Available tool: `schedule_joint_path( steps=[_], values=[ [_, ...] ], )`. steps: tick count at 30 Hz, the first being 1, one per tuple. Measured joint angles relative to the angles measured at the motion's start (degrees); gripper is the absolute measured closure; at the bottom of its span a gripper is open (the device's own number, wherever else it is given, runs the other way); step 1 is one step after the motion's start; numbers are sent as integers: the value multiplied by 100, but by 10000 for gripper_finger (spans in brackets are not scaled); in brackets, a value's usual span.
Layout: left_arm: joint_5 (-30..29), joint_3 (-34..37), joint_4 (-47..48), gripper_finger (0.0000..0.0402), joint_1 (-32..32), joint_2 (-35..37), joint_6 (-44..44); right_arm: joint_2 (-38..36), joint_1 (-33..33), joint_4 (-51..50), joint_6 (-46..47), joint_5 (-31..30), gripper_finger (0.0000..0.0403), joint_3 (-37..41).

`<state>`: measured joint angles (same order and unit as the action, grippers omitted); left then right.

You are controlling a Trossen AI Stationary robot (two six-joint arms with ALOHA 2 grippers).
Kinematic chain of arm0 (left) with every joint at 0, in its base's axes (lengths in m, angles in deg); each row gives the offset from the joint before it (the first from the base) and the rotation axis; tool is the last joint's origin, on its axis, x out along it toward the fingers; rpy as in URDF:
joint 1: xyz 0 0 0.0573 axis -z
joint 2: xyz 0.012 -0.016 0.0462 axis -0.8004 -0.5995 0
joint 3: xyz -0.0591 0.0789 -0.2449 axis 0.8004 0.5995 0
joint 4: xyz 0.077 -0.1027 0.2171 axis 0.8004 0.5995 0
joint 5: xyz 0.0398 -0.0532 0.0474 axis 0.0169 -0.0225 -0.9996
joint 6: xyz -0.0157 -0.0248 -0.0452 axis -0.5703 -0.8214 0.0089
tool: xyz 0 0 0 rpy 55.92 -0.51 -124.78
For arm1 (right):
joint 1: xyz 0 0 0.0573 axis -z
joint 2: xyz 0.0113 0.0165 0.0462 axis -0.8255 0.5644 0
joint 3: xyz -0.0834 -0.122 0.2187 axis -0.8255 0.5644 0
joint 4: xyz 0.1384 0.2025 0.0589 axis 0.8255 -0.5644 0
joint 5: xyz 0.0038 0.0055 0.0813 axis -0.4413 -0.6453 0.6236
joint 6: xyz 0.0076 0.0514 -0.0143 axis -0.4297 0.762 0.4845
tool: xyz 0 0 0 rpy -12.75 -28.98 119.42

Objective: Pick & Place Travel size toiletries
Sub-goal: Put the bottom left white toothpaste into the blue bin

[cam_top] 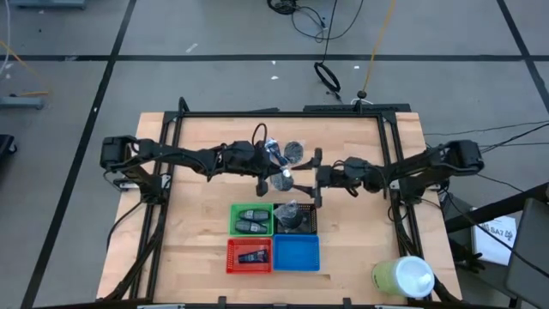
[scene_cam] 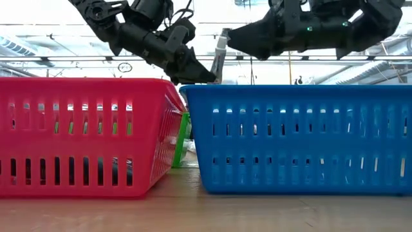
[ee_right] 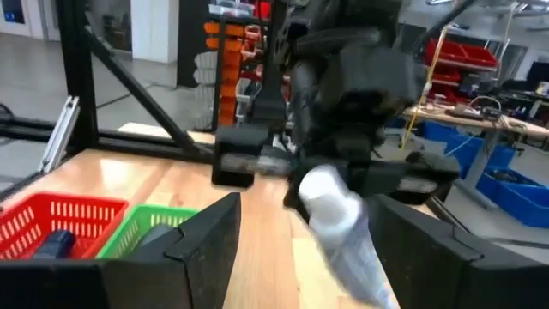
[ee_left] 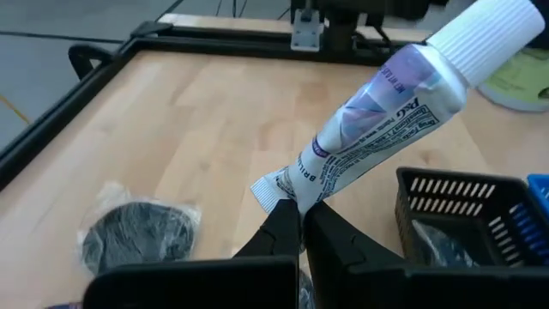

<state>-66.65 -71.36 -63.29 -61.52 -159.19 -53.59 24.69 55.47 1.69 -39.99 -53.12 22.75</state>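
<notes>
Left tool [ee_left: 302, 225] clenched on white-and-blue tube's [ee_left: 386, 120] crimped end, right tool [ee_right: 300, 232] released around cap.

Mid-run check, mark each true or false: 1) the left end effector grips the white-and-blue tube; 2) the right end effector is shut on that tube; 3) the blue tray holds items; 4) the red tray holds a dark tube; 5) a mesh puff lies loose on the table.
1) True: the left end effector pinches the white-and-blue tube by its crimped tail.
2) False: the right end effector is open around its cap end.
3) False: the blue tray looks empty.
4) True: the red tray holds one.
5) True: a mesh puff lies on the table.
</notes>
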Motion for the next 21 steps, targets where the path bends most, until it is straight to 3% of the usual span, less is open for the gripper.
schedule_joint_path(
  steps=[10,21],
  values=[
    [114,-2,-164,401,165,10,-47,557,24,689,-281,-329,150,-46],
    [106,-2,-423,401,299,11,-54,562,26,717,-306,-301,167,-50]
  ],
)
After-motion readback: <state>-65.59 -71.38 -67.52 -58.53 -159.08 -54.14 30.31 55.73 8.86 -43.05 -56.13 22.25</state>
